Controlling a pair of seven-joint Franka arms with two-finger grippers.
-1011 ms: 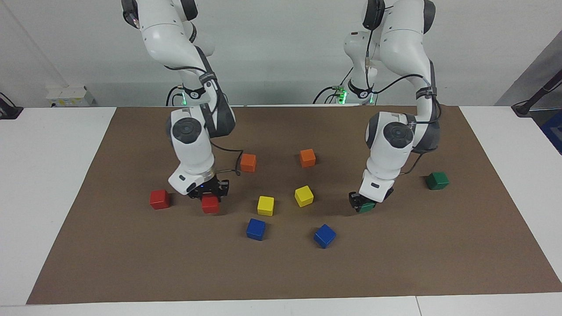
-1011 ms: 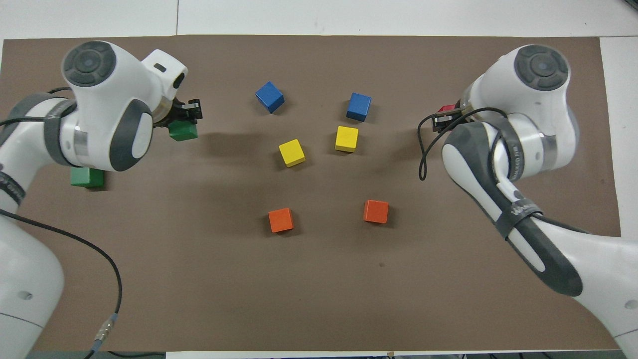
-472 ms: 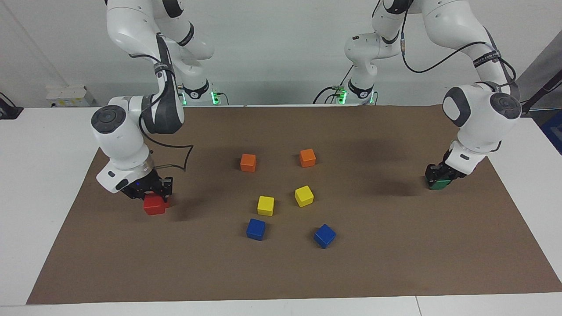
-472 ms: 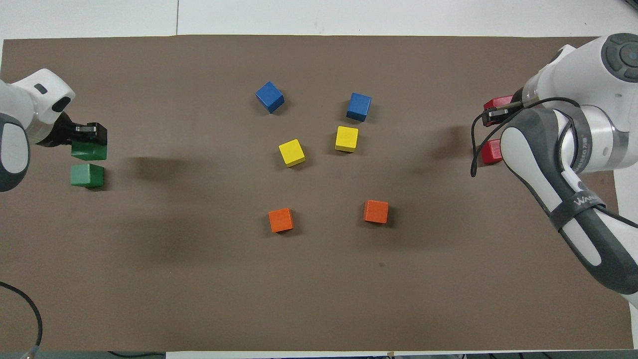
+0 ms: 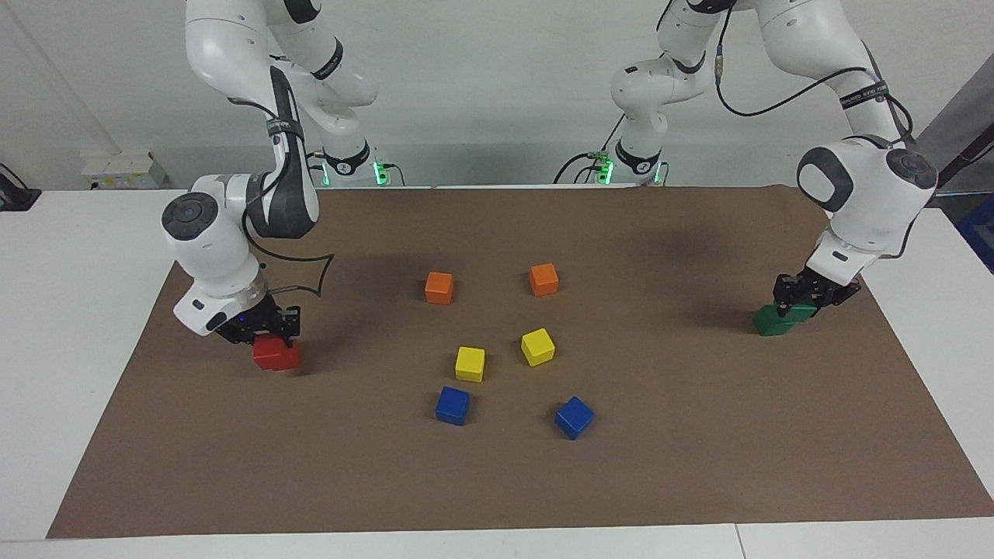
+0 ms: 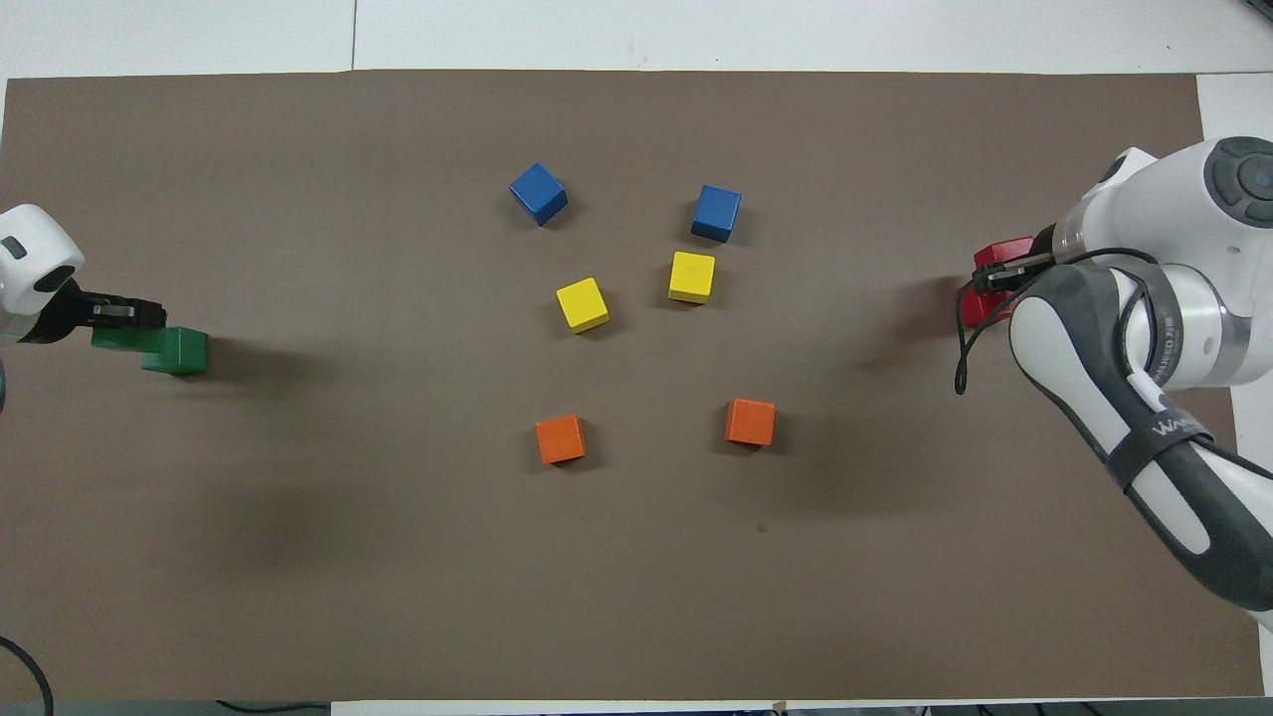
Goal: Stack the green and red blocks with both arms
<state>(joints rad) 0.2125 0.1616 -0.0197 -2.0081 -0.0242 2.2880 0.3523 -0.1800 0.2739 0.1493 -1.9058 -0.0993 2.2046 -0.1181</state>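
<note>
Red blocks: the right gripper grips the upper red block, offset from the lower red block, which sits on the brown mat at the right arm's end of the table. Whether the two red blocks are touching cannot be told.

Green blocks: the left gripper is clenched on the upper green block at the left arm's end of the mat. This block overlaps the lower green block, which rests on the mat, and sits offset from it rather than squarely above. Contact between the two cannot be confirmed.

Other items, all on the mat between the two grippers: two orange cubes nearest the robots, two yellow cubes farther from them, and two blue cubes farthest out.
</note>
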